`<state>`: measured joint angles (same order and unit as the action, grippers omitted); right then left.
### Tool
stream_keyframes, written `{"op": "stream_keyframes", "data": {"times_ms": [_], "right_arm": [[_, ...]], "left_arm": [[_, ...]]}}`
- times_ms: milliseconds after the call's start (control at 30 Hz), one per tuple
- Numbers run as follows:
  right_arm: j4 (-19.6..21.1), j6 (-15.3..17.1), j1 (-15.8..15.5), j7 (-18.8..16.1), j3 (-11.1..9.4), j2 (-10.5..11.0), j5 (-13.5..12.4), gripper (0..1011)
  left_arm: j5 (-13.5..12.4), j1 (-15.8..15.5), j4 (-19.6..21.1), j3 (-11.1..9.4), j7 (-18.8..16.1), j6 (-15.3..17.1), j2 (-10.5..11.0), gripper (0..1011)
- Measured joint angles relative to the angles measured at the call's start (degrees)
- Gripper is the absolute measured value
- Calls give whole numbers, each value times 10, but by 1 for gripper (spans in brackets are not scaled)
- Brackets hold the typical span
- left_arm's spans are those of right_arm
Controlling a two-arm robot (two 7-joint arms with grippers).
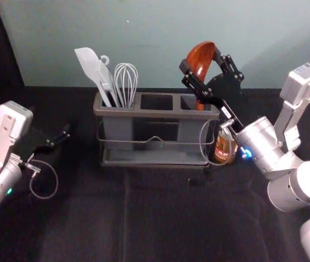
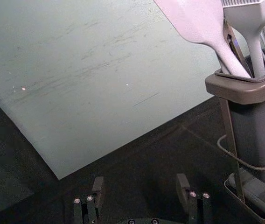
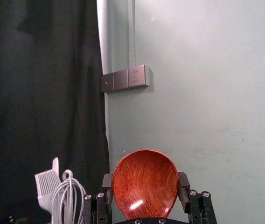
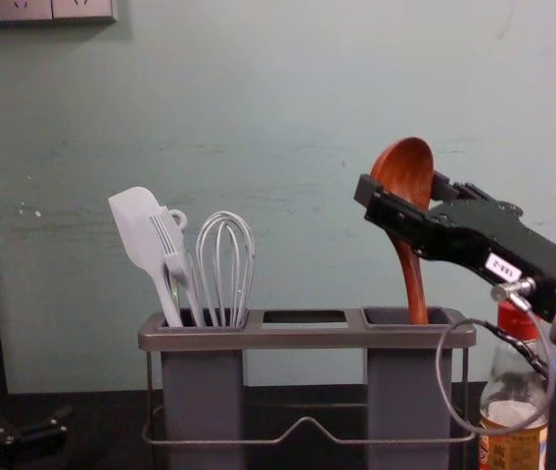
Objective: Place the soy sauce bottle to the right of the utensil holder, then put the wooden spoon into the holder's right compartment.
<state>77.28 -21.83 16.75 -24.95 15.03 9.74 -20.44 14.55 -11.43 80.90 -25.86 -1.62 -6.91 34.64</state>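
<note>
Spoon (image 1: 200,54) (wooden, bowl uppermost) with handle in right compartment of holder (image 1: 155,114); right gripper (image 1: 202,61), above holder's right end, clasps the bowl between widely parted fingers. Soy sauce bottle (image 4: 515,448) just right of holder; left gripper (image 1: 54,130), idle left of holder, spread wide and empty.

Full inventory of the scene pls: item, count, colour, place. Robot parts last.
utensil holder: 1, grey, on table
wooden spoon: 1, reddish brown, upright, handle down in right compartment
soy sauce bottle: 1, clear, red cap, orange label, right of holder
spatula: 1, white, left compartment
toothed utensil: 1, white, same compartment
ring-ended piece: 1, white, beside it
whisk: 1, white, same compartment
table: 1, black
wall: 1, pale green-grey, behind
wall plates: 3, greyish, on wall
curtain: 1, black, beside wall
left hand: 1, black, open, left of holder
right hand: 1, black, gripping spoon's bowl
</note>
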Motion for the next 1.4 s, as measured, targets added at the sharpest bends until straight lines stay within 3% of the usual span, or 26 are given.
{"op": "stream_keyframes", "data": {"times_ms": [533, 767, 1133, 1300, 1400], "right_arm": [[8, 19, -11, -6, 7, 13, -3, 836], [9, 16, -11, -4, 7, 12, -3, 983], [16, -31, -12, -7, -3, 2, -9, 1002], [30, -73, -12, -1, -16, -4, 1, 1003], [39, -95, -11, 10, -36, -7, 5, 1003]], "left_arm": [[0, 0, 0, 0, 0, 0, 0, 1000], [0, 0, 0, 0, 0, 0, 0, 1000], [0, 0, 0, 0, 0, 0, 0, 1000], [0, 0, 0, 0, 0, 0, 0, 1000], [0, 0, 0, 0, 0, 0, 0, 1000]]}}
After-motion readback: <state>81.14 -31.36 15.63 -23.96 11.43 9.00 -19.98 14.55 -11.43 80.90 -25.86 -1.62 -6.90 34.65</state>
